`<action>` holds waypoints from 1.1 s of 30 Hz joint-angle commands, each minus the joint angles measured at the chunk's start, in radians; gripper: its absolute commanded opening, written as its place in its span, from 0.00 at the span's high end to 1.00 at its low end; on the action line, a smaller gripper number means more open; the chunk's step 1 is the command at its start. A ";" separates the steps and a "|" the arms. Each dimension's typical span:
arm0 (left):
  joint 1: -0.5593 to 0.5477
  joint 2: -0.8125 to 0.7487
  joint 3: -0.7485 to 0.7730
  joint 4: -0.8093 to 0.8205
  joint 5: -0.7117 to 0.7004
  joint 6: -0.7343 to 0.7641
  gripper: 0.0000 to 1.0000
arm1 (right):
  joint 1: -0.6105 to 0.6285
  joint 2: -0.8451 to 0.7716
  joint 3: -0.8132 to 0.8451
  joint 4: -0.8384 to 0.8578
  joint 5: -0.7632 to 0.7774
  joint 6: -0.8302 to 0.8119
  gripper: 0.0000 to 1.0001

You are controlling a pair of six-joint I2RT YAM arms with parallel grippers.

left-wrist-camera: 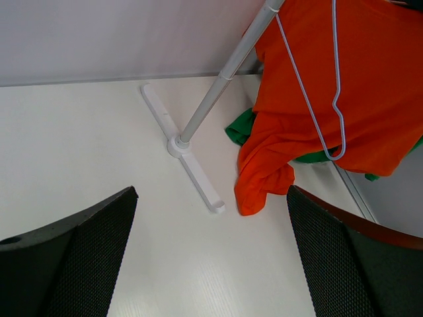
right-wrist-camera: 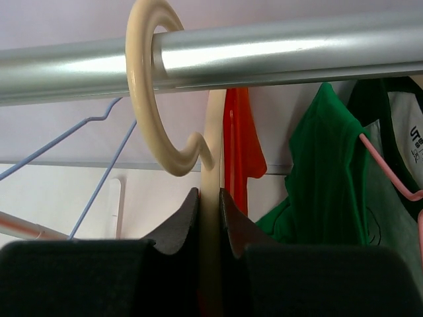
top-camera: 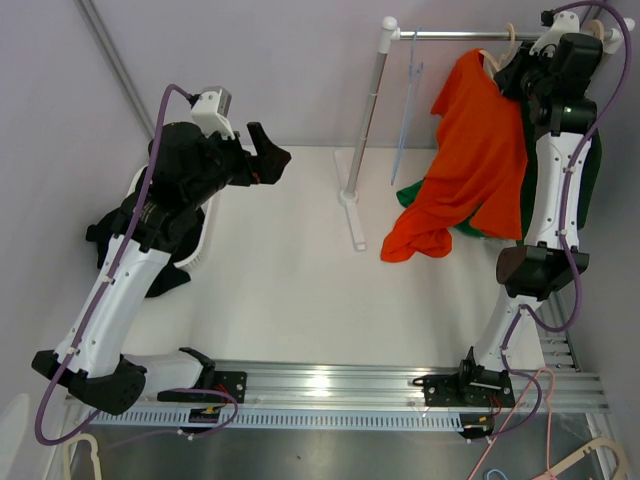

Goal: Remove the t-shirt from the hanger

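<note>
Evidently the right pincer (right-wrist-camera: 210, 201) clamps the hanger (right-wrist-camera: 211, 155) under its hook (right-wrist-camera: 153, 99), steadying it (t-shirt (top-camera: 470, 160) draped below); left pincer (left-wrist-camera: 211, 261) gapes, empty.

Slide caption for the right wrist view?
Right gripper clamps the cream hanger below its hook on the rail, orange t-shirt behind.

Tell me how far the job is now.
Done: nothing yet; the shirt hangs from the hanger, its lower end on the table. In hand: the right gripper clamps the hanger's neck, hook on the rail. To do: the open left gripper must pull the shirt off.
</note>
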State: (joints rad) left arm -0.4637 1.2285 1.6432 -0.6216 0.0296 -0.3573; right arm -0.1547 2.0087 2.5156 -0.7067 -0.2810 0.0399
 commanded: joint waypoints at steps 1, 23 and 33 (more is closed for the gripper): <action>-0.010 -0.023 -0.005 0.031 0.001 0.015 0.01 | 0.017 -0.053 0.037 0.041 0.011 -0.017 1.00; -0.044 -0.047 -0.048 0.097 0.084 0.046 0.01 | 0.061 -0.290 -0.203 0.079 0.165 0.213 1.00; -0.321 -0.034 -0.100 0.238 0.139 0.187 0.00 | 0.095 -0.629 -0.567 0.106 0.264 0.351 1.00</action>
State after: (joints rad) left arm -0.7258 1.2060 1.5524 -0.4671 0.1719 -0.2527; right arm -0.0723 1.4963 1.9469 -0.6727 -0.0704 0.3355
